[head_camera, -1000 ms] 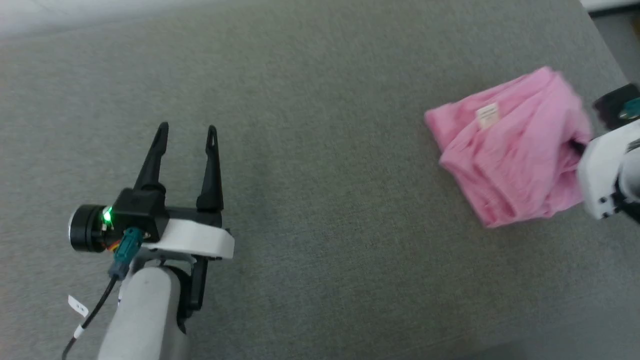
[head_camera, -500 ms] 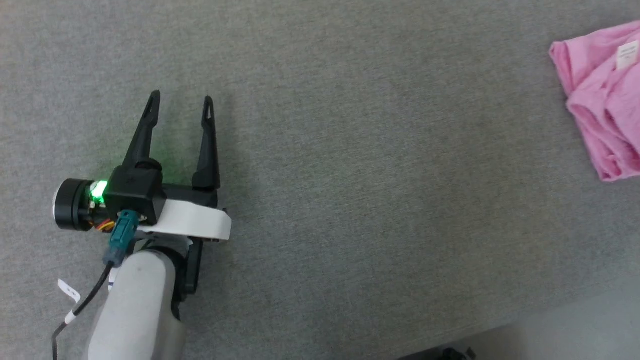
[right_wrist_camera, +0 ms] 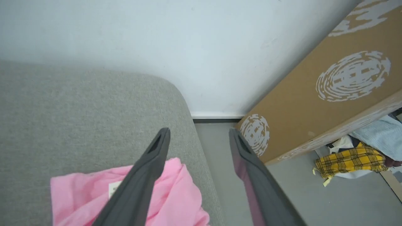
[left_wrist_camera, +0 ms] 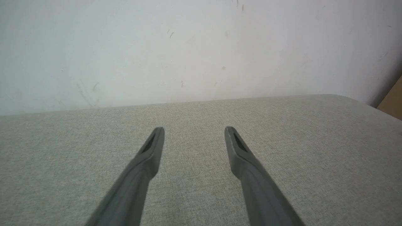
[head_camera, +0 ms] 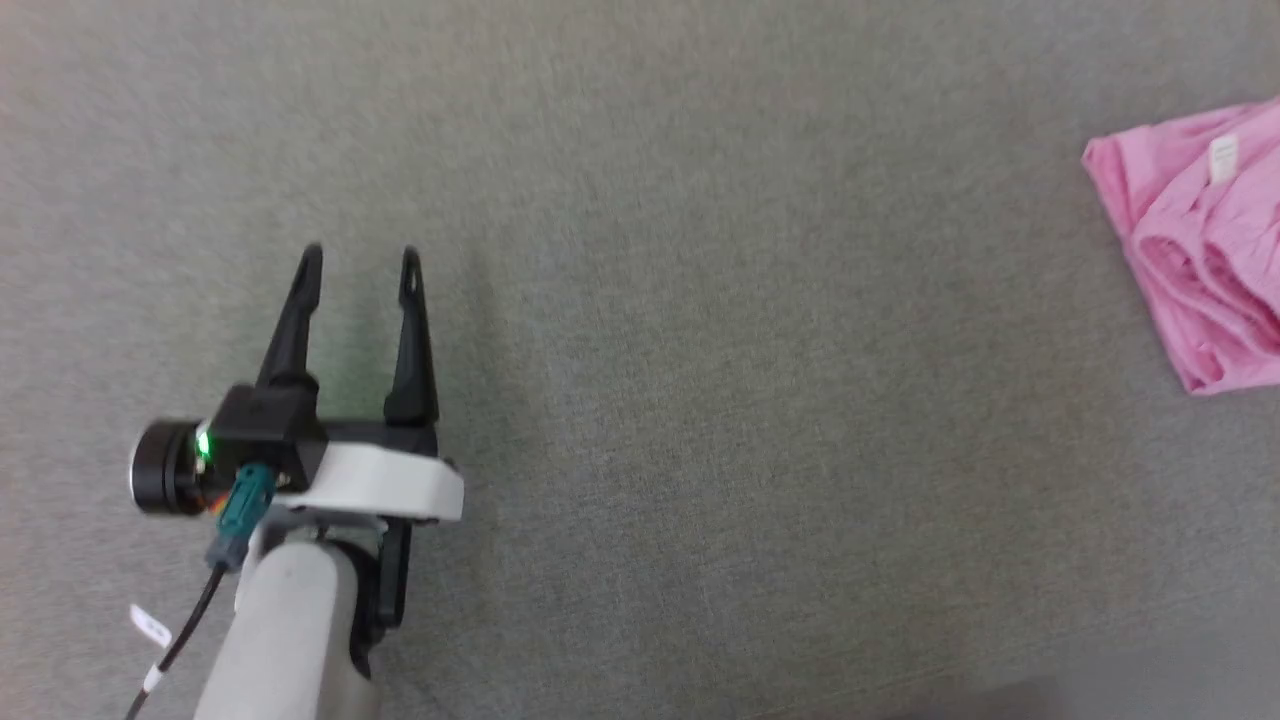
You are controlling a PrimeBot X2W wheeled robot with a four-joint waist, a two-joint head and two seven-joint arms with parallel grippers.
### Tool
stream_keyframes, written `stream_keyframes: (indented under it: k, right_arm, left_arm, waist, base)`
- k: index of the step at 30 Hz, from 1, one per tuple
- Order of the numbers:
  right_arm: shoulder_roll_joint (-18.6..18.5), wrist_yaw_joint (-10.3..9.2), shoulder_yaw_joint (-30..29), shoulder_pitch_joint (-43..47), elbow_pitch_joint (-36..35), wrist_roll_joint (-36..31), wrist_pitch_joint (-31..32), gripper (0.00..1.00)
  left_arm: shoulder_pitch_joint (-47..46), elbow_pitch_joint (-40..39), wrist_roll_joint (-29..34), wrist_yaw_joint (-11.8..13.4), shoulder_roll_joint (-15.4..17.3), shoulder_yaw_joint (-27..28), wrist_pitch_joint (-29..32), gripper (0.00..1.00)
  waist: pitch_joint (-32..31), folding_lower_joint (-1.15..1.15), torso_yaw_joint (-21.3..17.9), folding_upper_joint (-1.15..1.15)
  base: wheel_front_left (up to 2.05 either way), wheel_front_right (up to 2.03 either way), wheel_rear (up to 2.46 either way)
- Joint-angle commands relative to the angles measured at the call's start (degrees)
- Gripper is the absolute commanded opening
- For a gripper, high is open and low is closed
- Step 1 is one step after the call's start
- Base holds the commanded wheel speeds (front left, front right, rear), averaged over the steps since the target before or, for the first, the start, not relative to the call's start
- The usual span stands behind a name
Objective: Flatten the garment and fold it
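Note:
The pink garment point(head_camera: 1195, 250) lies bunched in a folded heap at the right edge of the head view, its small white label point(head_camera: 1221, 158) facing up. In the right wrist view the garment point(right_wrist_camera: 176, 194) lies on the grey surface under and to the left of my right gripper point(right_wrist_camera: 199, 133), which is open and holds nothing. My left gripper point(head_camera: 357, 262) hovers open and empty over bare grey fabric at the lower left, far from the garment. Its fingers point(left_wrist_camera: 150, 153) point toward the far edge of the surface.
The grey fabric-covered table point(head_camera: 700, 350) spreads across the head view; its rounded corner point(right_wrist_camera: 176, 94) is close to the garment. Beyond it stand a white wall point(left_wrist_camera: 188, 47), a brown cardboard box point(right_wrist_camera: 314, 103), and a pile of yellow plaid and pale blue clothes point(right_wrist_camera: 361, 157) on the floor.
The head view has shifted left, so the garment now sits at the right edge. My right gripper has let go of the garment and opened. The left gripper stays open.

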Motion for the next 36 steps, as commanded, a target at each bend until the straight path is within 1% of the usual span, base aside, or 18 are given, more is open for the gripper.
stream_keyframes:
  k: [1,4,7,9,11,15,20,21,23,27,31,36]
  right_arm:
    - [1.39,-0.12,-0.05,-0.25,-1.97,0.34,-1.58,1.00]
    - [4.02,-0.12,-0.44,1.36,-7.82,2.66,-4.54,1.00]
    - [7.19,-0.12,-1.52,4.62,-15.08,7.04,-6.55,1.00]
    - [8.75,-0.12,-2.25,7.54,-20.50,8.51,-7.85,1.00]
    - [10.07,-0.12,-3.15,10.92,-25.84,7.84,-9.19,1.00]
    - [16.88,-0.12,-6.80,17.67,-35.66,6.93,-11.02,1.00]
    - [27.64,-0.12,-11.10,26.48,-45.08,4.18,-12.28,1.00]
    - [29.31,-0.12,-11.57,28.19,-46.52,3.47,-12.50,1.00]
    - [31.47,-0.12,-12.32,31.46,-48.71,2.26,-12.92,1.00]
    - [33.09,-0.12,-12.65,37.14,-50.17,-0.08,-13.57,1.00]
    - [33.26,-0.12,-11.59,41.79,-49.96,-0.81,-14.11,1.00]
    - [33.28,-0.12,-10.75,46.43,-49.62,-3.66,-14.43,1.00]
  left_arm:
    - [1.24,0.44,-0.66,0.41,-0.17,0.50,-0.70,1.00]
    - [3.12,1.00,-1.78,0.76,-0.64,1.18,-1.51,1.00]
    - [4.76,1.55,-2.79,0.96,-0.86,1.94,-2.09,1.00]
    - [5.58,1.65,-3.36,1.12,-1.03,2.41,-2.39,1.00]
    - [6.28,1.61,-3.77,1.27,-1.10,2.86,-2.64,1.00]
    - [7.77,0.80,-4.26,2.02,-1.23,3.86,-2.95,1.00]
    - [9.04,0.31,-4.42,2.47,-1.50,4.07,-3.15,1.00]
    - [9.20,0.36,-4.34,2.63,-1.56,4.05,-3.17,1.00]
    - [9.23,0.61,-4.32,2.87,-1.68,4.05,-3.20,1.00]
    - [8.89,1.52,-4.43,2.87,-2.06,3.70,-3.28,1.00]
    - [8.62,2.73,-4.18,3.20,-2.62,3.21,-3.35,1.00]
    - [8.56,5.31,-3.59,3.17,-3.10,2.21,-3.41,1.00]
  waist:
    - [-6.50,0.00,1.24,0.00]
    - [-10.62,0.00,2.40,0.00]
    - [-14.12,0.00,4.02,0.00]
    - [-16.00,0.00,5.33,0.00]
    - [-17.74,0.00,6.70,0.00]
    - [-20.12,0.00,8.64,0.00]
    - [-22.52,0.00,10.90,0.00]
    - [-22.88,0.00,11.30,0.00]
    - [-23.32,0.00,12.00,0.00]
    - [-24.06,0.00,12.99,0.00]
    - [-24.46,0.00,13.66,0.00]
    - [-24.86,0.00,13.97,0.00]
  base:
    - [0.00,0.00,0.00]
    - [0.00,0.00,0.00]
    - [0.00,0.00,0.00]
    - [0.00,0.00,0.00]
    - [0.00,0.00,0.00]
    - [0.00,0.00,0.00]
    - [0.00,0.00,0.00]
    - [0.00,0.00,0.00]
    - [0.00,0.00,0.00]
    - [0.00,0.00,0.00]
    - [0.00,0.00,0.00]
    - [0.00,0.00,0.00]
